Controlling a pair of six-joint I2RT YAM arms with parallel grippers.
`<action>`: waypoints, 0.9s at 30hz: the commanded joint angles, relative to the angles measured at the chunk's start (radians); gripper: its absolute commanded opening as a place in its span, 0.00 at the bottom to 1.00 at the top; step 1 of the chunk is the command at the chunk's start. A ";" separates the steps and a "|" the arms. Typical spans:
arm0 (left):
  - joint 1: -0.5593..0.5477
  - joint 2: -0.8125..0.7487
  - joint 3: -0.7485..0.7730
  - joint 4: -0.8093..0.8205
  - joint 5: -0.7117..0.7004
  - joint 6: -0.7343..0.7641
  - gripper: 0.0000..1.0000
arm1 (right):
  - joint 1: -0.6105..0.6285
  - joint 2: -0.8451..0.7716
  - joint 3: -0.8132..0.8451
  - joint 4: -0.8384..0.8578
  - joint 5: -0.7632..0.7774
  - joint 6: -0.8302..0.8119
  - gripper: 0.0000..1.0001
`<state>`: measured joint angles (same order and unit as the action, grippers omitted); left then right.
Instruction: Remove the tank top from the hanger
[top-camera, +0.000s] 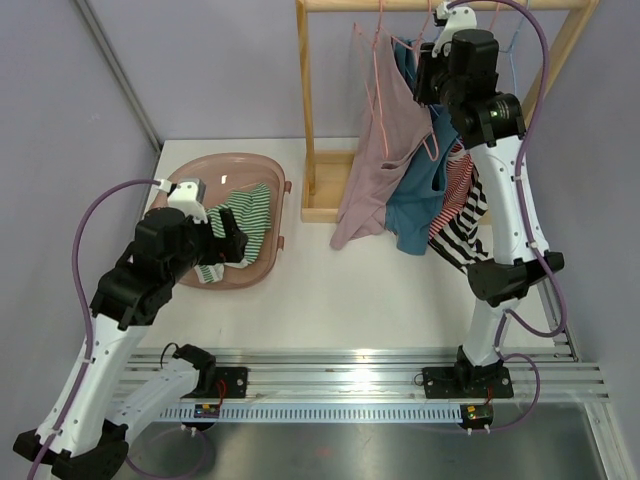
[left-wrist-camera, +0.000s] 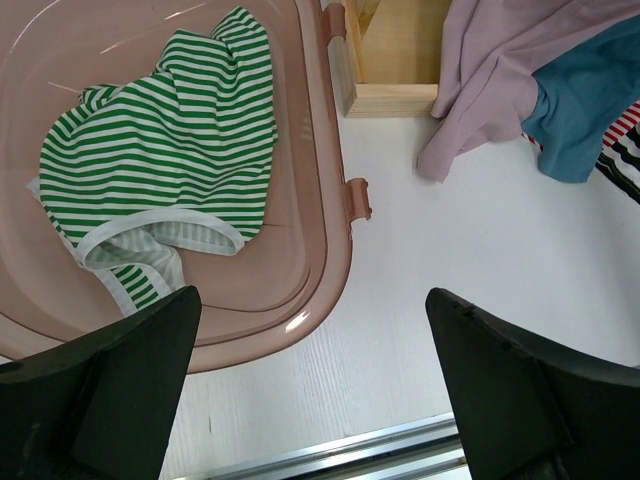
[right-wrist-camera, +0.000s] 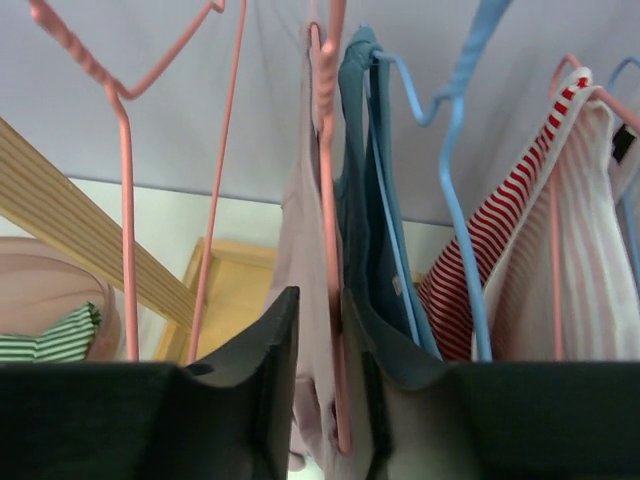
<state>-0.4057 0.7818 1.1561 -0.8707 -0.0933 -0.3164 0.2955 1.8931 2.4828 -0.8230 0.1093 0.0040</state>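
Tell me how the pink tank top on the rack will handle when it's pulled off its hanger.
Probably floppy: the pink tank top hangs in loose folds, its hem draped past the rack base. Likely light, since a thin wire hanger carries it. Its strap may snag on that wire rather than slide off cleanly.

It looked like a robotics lab: plain lilac partition walls (top-camera: 220, 60) enclosed a white worktop (top-camera: 380, 290), with robot arms (top-camera: 500, 200) bolted to an aluminium rail (top-camera: 350, 375).

Table (top-camera: 380, 290) free at 6 o'clock of rack (top-camera: 305, 100). Pink hanger (right-wrist-camera: 327, 200) at 12 and blue hanger (right-wrist-camera: 455, 200) at 2 crowd right gripper (right-wrist-camera: 318, 300).
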 joint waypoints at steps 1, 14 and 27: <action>-0.002 -0.009 0.005 0.036 0.024 0.023 0.99 | 0.002 0.064 0.105 -0.024 -0.054 -0.010 0.29; -0.002 -0.021 0.040 0.025 0.040 0.028 0.99 | 0.002 0.057 0.066 0.024 -0.105 0.044 0.04; -0.004 -0.062 0.051 0.114 0.087 0.008 0.99 | 0.004 -0.046 0.122 0.058 -0.106 0.063 0.00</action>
<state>-0.4057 0.7334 1.1671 -0.8352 -0.0540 -0.3107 0.2955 1.9503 2.5427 -0.8371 0.0139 0.0582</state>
